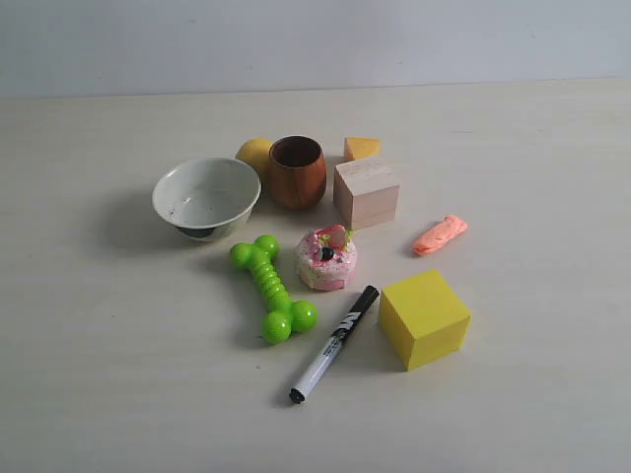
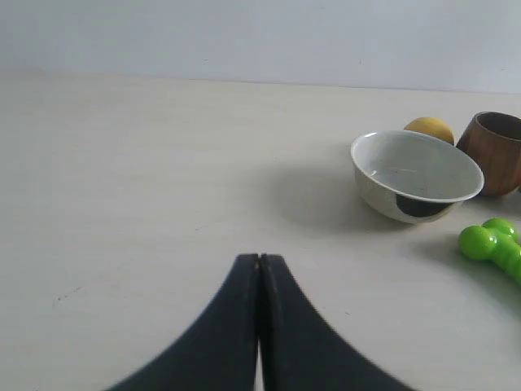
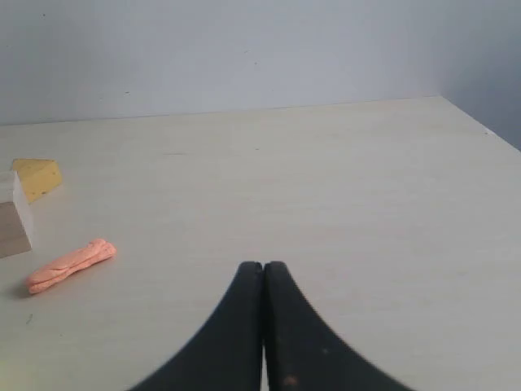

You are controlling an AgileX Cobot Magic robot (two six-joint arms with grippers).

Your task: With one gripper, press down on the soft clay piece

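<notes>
The soft clay piece (image 1: 440, 235) is a small salmon-orange lumpy finger lying flat on the table, right of the wooden block and behind the yellow cube. The right wrist view shows the clay piece (image 3: 70, 265) well off to one side of my right gripper (image 3: 262, 265), which is shut with nothing in it and apart from the clay. My left gripper (image 2: 259, 258) is also shut and empty, over bare table short of the white bowl (image 2: 416, 175). Neither gripper appears in the exterior view.
Around the clay stand a pale wooden block (image 1: 366, 192), a yellow wedge (image 1: 361, 148), a yellow cube (image 1: 424, 318), a pink-white cake toy (image 1: 326, 258), a black marker (image 1: 334, 343), a green bone toy (image 1: 273, 288), a white bowl (image 1: 206, 197), a brown cup (image 1: 297, 171) and a yellow ball (image 1: 254, 154).
</notes>
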